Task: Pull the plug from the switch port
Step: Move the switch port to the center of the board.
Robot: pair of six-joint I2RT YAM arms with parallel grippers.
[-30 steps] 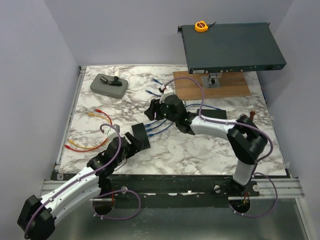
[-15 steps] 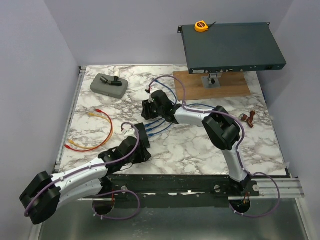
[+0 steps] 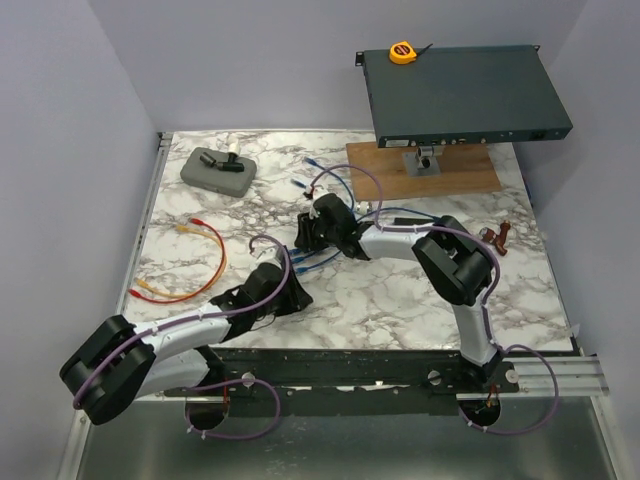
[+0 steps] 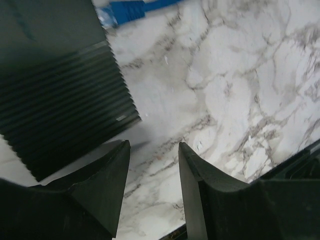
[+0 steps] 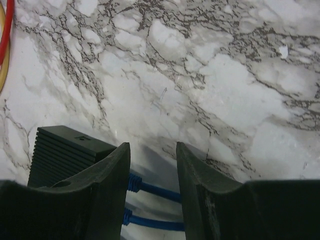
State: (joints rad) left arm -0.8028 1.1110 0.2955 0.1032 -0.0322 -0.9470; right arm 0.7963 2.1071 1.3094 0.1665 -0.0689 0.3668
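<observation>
My two at the switch point(image 4: 55, 100)
Left claw point(image 4: 153, 147) half-open, empty, beside it near the table's point(image 3: 400, 310) front edge; right claw point(image 5: 152, 147) same, over the blue plugs point(image 5: 134, 184).

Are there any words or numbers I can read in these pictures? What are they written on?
No text can be read in any view.
Small black box: a tiny pale mark near its edge, too blurred to read.
Big dark box: small marks along its front, too small to read.
Yellow tape measure: nothing legible.
</observation>
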